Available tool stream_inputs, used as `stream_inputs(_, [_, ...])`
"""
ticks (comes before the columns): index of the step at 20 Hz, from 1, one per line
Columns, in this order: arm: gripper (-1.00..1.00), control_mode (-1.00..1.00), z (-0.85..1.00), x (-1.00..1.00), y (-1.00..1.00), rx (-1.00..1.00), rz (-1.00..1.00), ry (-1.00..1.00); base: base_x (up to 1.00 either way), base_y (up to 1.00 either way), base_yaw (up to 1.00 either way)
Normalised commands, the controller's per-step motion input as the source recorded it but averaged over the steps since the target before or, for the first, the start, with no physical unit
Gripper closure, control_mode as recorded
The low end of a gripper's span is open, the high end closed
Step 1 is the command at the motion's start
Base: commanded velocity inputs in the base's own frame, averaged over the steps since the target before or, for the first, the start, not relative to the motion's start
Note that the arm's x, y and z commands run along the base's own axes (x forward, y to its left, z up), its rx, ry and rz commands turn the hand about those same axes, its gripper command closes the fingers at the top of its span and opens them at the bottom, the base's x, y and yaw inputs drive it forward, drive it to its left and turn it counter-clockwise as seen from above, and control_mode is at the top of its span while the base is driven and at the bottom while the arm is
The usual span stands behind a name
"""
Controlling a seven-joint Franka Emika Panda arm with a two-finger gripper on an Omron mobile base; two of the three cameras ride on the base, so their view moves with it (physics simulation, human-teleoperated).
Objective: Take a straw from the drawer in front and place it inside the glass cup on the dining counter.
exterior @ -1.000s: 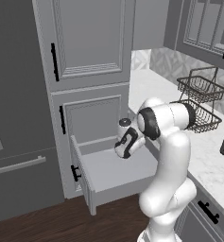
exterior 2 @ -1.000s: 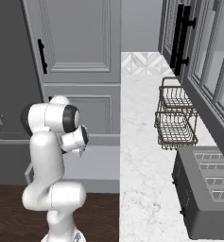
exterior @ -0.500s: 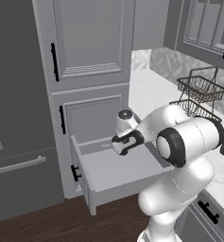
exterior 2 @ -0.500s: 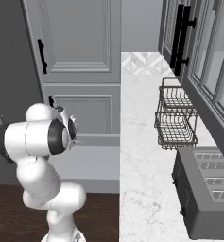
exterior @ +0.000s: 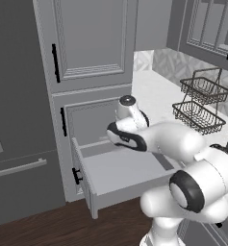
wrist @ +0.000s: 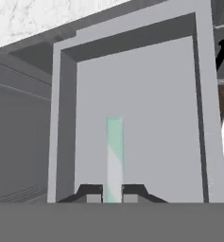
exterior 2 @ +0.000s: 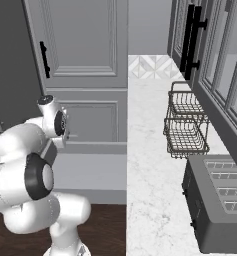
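Note:
The drawer [exterior: 116, 171] stands pulled open below the tall grey cabinet door, its pale grey inside bare; its black handle [exterior: 76, 176] faces the floor side. My hand hovers over the drawer's back part. In the hand view my gripper [wrist: 112, 195] is shut on the straw [wrist: 114, 151], a thin pale greenish-white stick that rises straight up from between the two fingertips, with the drawer floor [wrist: 151, 113] behind it. In the right base view the drawer [exterior 2: 92, 172] lies just beyond my arm. The glass cup and the dining counter are out of view.
A marble counter [exterior 2: 150, 165] runs to the right of the drawer, carrying a two-tier wire basket [exterior 2: 186, 126] and a grey toaster [exterior 2: 217, 200]. Tall grey cabinet doors [exterior: 89, 41] rise above the drawer. A dark fridge front [exterior: 14, 144] stands to its left.
My arm has swung round, its elbow and shoulder now bulking low in front of the base cameras. The hand stays over the open drawer, still shut.

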Motion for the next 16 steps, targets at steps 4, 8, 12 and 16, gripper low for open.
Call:
stream_inputs(4, [1.0,-1.0,1.0,-0.32,0.01,-0.08,0.22,-0.07,0.0,0.0,0.0])
stream_inputs(8, [1.0,-1.0,1.0,-0.27,0.0,-0.11,0.38,-0.11,0.0,0.0,0.0])
stream_inputs(12, [1.0,-1.0,0.91,-0.31,0.0,-0.17,0.44,-0.31,0.0,0.0,0.0])
stream_inputs(16, [1.0,-1.0,0.78,-0.45,0.0,-0.2,0.5,-0.44,0.0,0.0,0.0])
